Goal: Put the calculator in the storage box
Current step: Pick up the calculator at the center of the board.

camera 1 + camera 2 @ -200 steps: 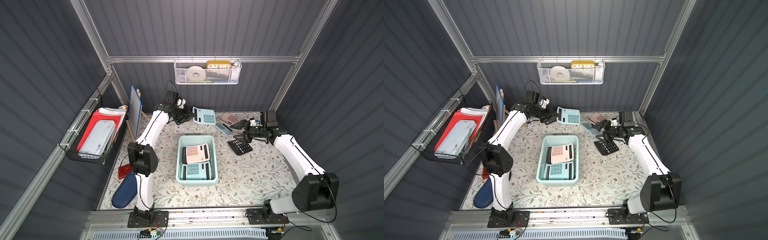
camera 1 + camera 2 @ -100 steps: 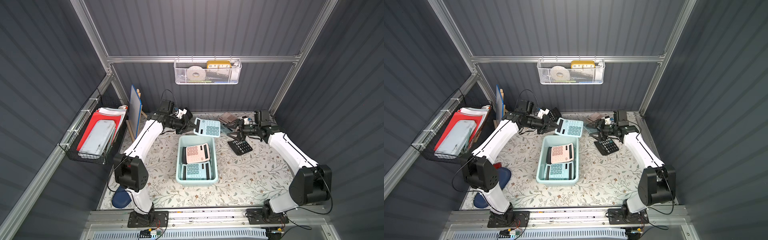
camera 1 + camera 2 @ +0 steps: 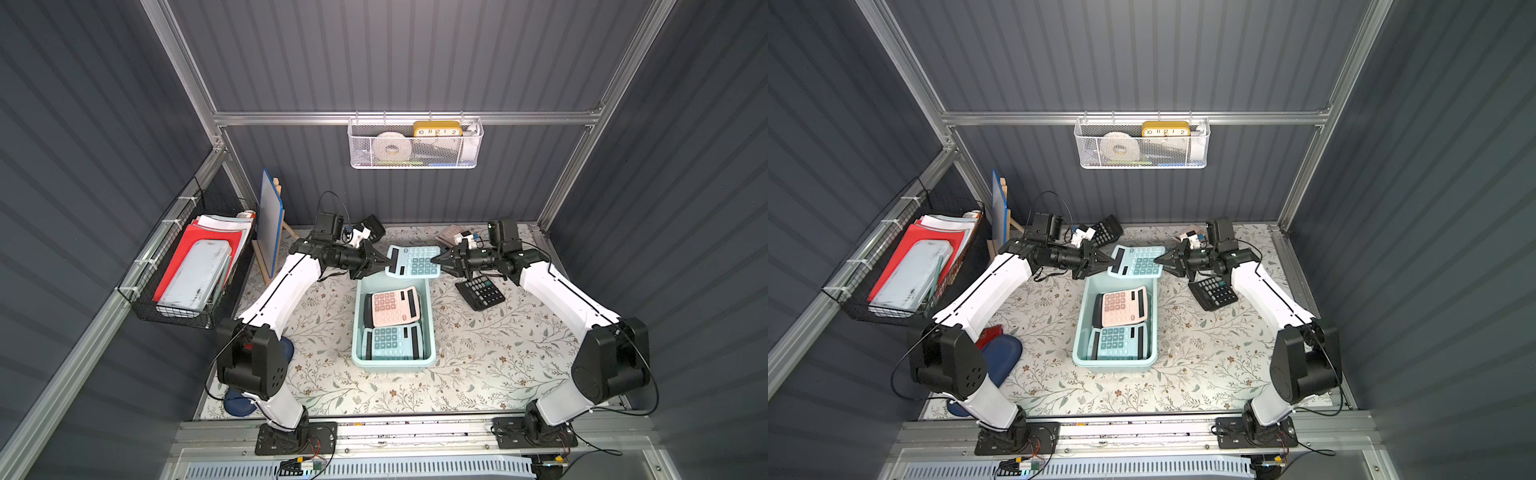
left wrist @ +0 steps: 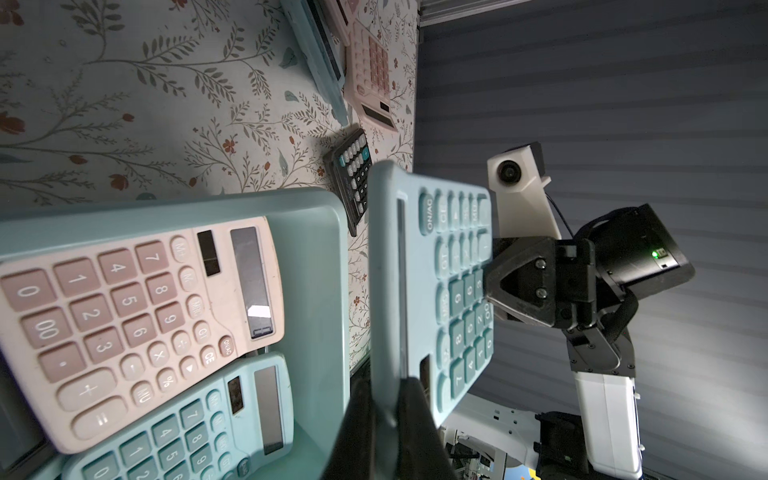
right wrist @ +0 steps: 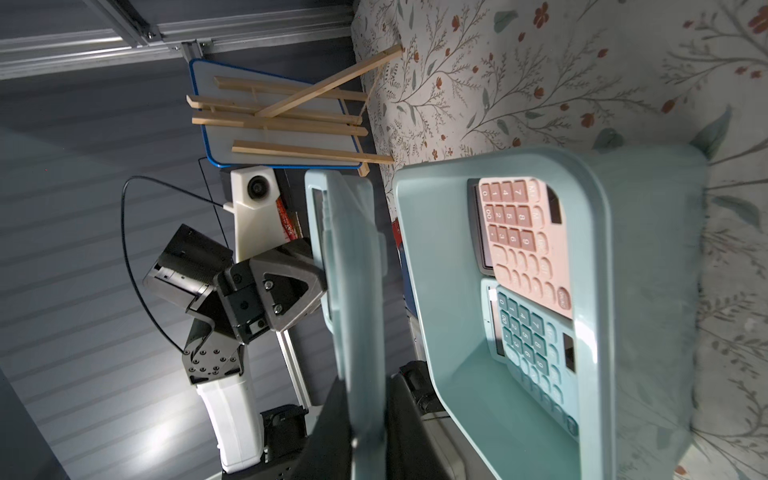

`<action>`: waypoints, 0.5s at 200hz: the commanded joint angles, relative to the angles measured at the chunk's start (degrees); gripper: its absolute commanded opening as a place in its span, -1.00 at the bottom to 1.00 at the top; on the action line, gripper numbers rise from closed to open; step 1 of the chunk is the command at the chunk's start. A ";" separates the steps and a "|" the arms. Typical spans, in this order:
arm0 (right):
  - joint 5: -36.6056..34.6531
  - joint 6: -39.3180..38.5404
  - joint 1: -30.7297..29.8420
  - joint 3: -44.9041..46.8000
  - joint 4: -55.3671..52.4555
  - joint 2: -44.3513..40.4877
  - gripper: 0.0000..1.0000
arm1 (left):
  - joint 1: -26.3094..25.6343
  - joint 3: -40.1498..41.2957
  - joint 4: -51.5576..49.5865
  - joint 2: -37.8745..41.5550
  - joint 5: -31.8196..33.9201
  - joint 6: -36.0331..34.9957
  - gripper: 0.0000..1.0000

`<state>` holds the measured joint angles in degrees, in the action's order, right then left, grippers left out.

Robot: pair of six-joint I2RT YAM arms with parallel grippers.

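Because the left gripper [image 3: 385, 262] and the right gripper [image 3: 435, 261] are both clamped shut on opposite short ends of the mint-blue calculator [image 3: 413, 261], any mismatch between the two arms is the first hazard. One arm pulling or dropping faster than the other would likely twist the flat case out of a pinch or strain both holds. The calculator hangs face up in the air, over the far rim of the storage box [image 3: 392, 365] and only partly above its opening. Released here, it would probably catch the rim and tip onto the table behind. Inside the box, a pink calculator [image 3: 392, 306] and a teal calculator [image 3: 390, 343] cover almost the whole floor. The new one must therefore land on top, where it may slide or end up propped against a wall. A black calculator [image 3: 480, 291] lies just beside the right arm, and a low sweep could knock it.
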<state>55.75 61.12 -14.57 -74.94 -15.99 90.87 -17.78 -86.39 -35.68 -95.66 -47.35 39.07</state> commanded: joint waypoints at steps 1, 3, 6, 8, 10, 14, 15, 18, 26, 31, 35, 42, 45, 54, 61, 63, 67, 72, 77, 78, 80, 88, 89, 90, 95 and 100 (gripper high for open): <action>0.00 1.63 -0.44 1.24 2.21 -1.09 -0.87 | -0.50 0.61 0.35 2.56 0.84 -1.71 -0.39; -0.06 1.70 -0.52 1.34 2.26 -1.19 -0.89 | -0.50 0.61 0.22 2.64 1.12 -1.74 -0.30; -0.09 1.69 -0.55 1.53 2.30 -1.28 -0.92 | -0.50 0.60 0.18 2.79 1.40 -1.72 -0.22; -0.11 1.67 -0.50 1.59 2.28 -1.35 -0.95 | -0.50 0.56 0.18 2.90 1.70 -1.67 -0.14; -0.24 1.66 -0.54 1.76 2.26 -1.38 -0.98 | -0.50 0.49 0.17 2.97 1.88 -1.70 -0.08; -0.47 1.57 -0.61 1.85 2.00 -1.48 -1.00 | -0.50 0.44 0.18 3.09 2.34 -1.72 0.05; -0.51 1.56 -0.67 1.87 1.96 -1.53 -1.00 | -0.46 0.39 0.18 3.14 2.39 -1.76 0.08; -0.66 1.35 -0.72 1.96 1.80 -1.57 -1.00 | -0.50 0.28 0.11 3.19 2.87 -1.72 0.16; -0.73 0.75 -0.86 1.88 1.08 -1.68 -1.00 | -0.50 -0.24 -0.69 3.28 4.39 -1.90 0.47; -0.85 0.18 -1.05 1.73 0.36 -1.70 -1.00 | -0.44 -0.60 -1.10 3.40 5.14 -1.97 0.64; -1.09 -0.26 -1.14 1.60 -0.15 -1.66 -1.00 | -0.48 -0.84 -1.29 3.50 5.82 -2.06 0.76; -1.69 -1.15 -1.46 1.28 -1.36 -1.71 -1.00 | -0.43 -1.30 -1.89 3.63 7.33 -2.15 0.98; -1.98 -1.58 -1.62 1.10 -1.88 -1.68 -1.00 | -0.44 -1.55 -2.26 3.70 7.88 -2.09 0.99; -2.59 -2.65 -2.07 0.80 -3.25 -1.58 -1.00 | -0.41 -2.17 -3.28 3.87 9.85 -2.31 0.99; -3.14 -3.50 -2.54 0.45 -4.04 -1.46 -1.00 | -0.41 -2.65 -3.97 4.11 11.57 -2.25 0.99; -3.35 -3.76 -2.67 0.31 -4.36 -1.44 -1.00 | -0.41 -2.71 -4.29 4.15 12.22 -2.31 0.99; -3.80 -4.23 -3.01 0.18 -4.82 -1.39 -1.00 | -0.43 -3.14 -5.05 4.27 13.43 -2.33 0.99; -4.41 -4.85 -3.43 -0.01 -5.46 -1.33 -1.00 | -0.33 -3.40 -5.77 4.40 14.87 -2.41 0.99; -4.99 -5.45 -3.84 -0.20 -6.08 -1.22 -1.00 | -0.33 -3.53 -6.08 4.70 16.01 -2.37 0.99; -5.06 -5.56 -3.95 -0.29 -6.25 -1.22 -1.00 | -0.32 -3.57 -6.16 4.74 16.26 -2.40 0.99; -5.28 -5.79 -4.15 -0.41 -6.42 -1.13 -1.00 | -0.30 -3.60 -6.20 4.83 16.57 -2.37 0.99; -6.16 -6.84 -4.87 -0.55 -7.21 -0.97 -1.00 | -0.32 -3.68 -6.84 5.34 18.79 -2.09 0.99; -6.26 -6.96 -4.99 -0.60 -7.30 -0.92 -1.00 | -0.32 -3.69 -6.93 5.41 19.05 -2.08 0.99; -6.39 -7.06 -5.10 -0.62 -7.43 -0.85 -1.00 | -0.28 -3.69 -7.07 5.45 19.32 -2.03 0.99; -6.97 -7.70 -5.58 -0.76 -7.99 -0.66 -1.00 | -0.32 -3.83 -7.51 5.68 20.45 -2.07 0.99; -7.43 -8.26 -6.13 -0.89 -8.44 -0.34 -1.00 | -0.32 -3.79 -7.69 6.01 21.30 -2.07 0.99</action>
<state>50.83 57.43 -18.59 -73.52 -21.23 90.76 -18.17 -88.36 -39.51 -92.49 -33.54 38.02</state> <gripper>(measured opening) 0.154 0.994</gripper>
